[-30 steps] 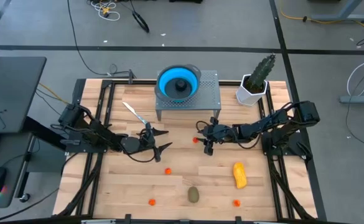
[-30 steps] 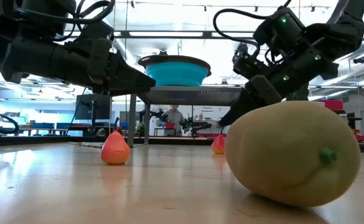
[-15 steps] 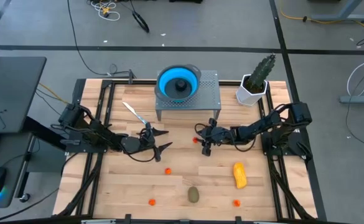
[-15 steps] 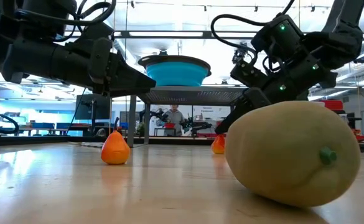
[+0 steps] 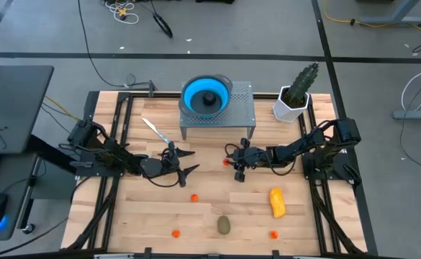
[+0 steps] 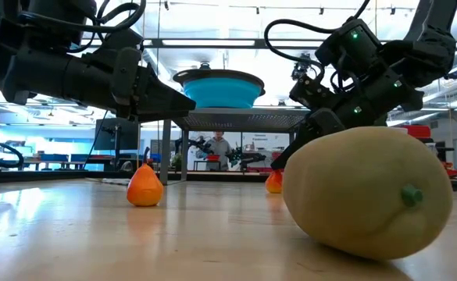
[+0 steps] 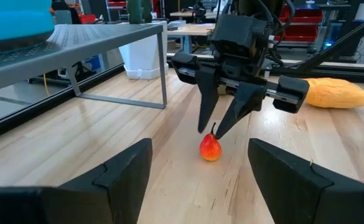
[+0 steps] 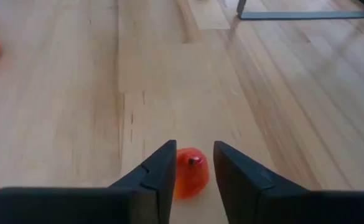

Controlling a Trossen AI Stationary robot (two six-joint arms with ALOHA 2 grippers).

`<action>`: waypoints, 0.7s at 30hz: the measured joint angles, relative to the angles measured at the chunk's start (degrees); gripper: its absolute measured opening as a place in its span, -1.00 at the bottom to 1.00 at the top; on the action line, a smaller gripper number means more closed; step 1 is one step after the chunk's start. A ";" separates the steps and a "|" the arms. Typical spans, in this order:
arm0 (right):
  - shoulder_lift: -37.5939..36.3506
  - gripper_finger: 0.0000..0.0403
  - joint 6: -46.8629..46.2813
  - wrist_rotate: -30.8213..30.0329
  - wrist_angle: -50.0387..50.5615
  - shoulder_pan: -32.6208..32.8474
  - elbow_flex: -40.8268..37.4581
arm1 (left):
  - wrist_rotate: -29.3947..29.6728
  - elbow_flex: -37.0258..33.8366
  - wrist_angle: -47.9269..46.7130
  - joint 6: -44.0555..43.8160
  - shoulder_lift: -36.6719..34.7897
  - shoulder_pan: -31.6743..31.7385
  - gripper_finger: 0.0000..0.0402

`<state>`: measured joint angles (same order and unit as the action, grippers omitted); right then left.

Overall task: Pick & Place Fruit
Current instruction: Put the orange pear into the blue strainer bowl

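Observation:
My right gripper (image 5: 233, 164) is open and points down over a small orange-red pear (image 5: 226, 162) that sits on the table in front of the grey stand. In the right wrist view the pear (image 8: 190, 172) lies between the two fingertips. In the left wrist view the fingertips stand just above the pear (image 7: 211, 148), one on each side. My left gripper (image 5: 193, 162) hovers open to the left of it. The yellow-orange oblong (image 5: 276, 202), an olive-brown oval (image 5: 224, 225) and other orange-red pears (image 5: 194, 198) lie nearer the near edge. A lid with a black knob covers the blue bowl.
The blue bowl (image 5: 196, 97) stands on a grey perforated stand (image 5: 242, 108) at the far side. A cactus in a white pot (image 5: 296, 95) is at the far right. A white-and-blue stick tool (image 5: 155, 131) lies left of the stand. More orange-red pears (image 5: 175, 233) (image 5: 273, 234) lie near the near edge.
My right gripper has moved a little toward the table's left and down, so that its open fingers now stand around the orange-red pear. The pear has stayed in place.

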<state>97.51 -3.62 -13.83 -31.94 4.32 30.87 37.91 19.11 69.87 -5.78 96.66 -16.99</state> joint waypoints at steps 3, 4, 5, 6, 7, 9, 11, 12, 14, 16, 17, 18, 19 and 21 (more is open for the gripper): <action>0.00 -0.51 0.16 0.00 -0.02 0.00 0.00 | 0.02 0.00 -0.10 -0.02 0.00 0.00 0.35; 0.00 -0.53 0.55 0.00 -0.02 0.00 0.00 | 0.02 0.00 -0.13 -0.02 0.00 0.00 0.35; 0.00 -0.55 0.95 0.00 -0.01 0.00 0.00 | 0.01 0.00 -0.13 -0.02 0.00 0.00 0.35; 0.00 -0.57 1.25 0.09 0.00 0.00 0.00 | 0.02 0.00 -0.13 -0.02 0.00 0.00 0.35; 0.00 -0.59 1.45 0.20 0.02 -0.01 0.00 | 0.00 0.00 -0.13 -0.02 0.00 0.00 0.35; 0.00 -0.63 2.09 0.38 0.02 -0.02 0.00 | 0.02 0.00 -0.13 -0.02 0.00 0.00 0.35; 0.00 -0.68 2.56 0.40 0.34 -0.01 0.00 | 0.02 0.00 -0.13 -0.02 0.00 0.00 0.35; 0.00 -0.70 2.56 0.40 0.50 -0.02 0.00 | 0.01 0.00 -0.13 -0.02 0.00 0.00 0.35; -0.02 -0.75 2.56 0.40 0.74 -0.02 0.02 | 0.00 0.00 -0.13 -0.02 0.00 0.00 0.35; -0.04 -0.80 2.56 0.38 0.90 -0.02 0.02 | 0.02 0.00 -0.13 -0.02 0.00 0.00 0.35; -0.04 -0.83 2.58 0.38 0.92 -0.02 0.02 | 0.01 0.00 -0.13 -0.02 0.00 0.00 0.35; -0.04 -0.85 2.58 0.38 0.90 -0.02 0.02 | 0.02 0.00 -0.13 -0.02 0.00 0.00 0.35; -0.04 -0.87 2.58 0.38 0.86 -0.02 0.02 | 0.02 0.00 -0.13 -0.02 0.00 0.00 0.35; -0.04 -0.91 2.58 0.41 0.60 -0.02 0.02 | 0.02 0.00 -0.13 -0.02 0.00 0.00 0.35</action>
<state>97.47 -1.04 -13.42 -31.34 4.29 30.89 37.93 19.11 69.73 -5.80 96.66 -16.99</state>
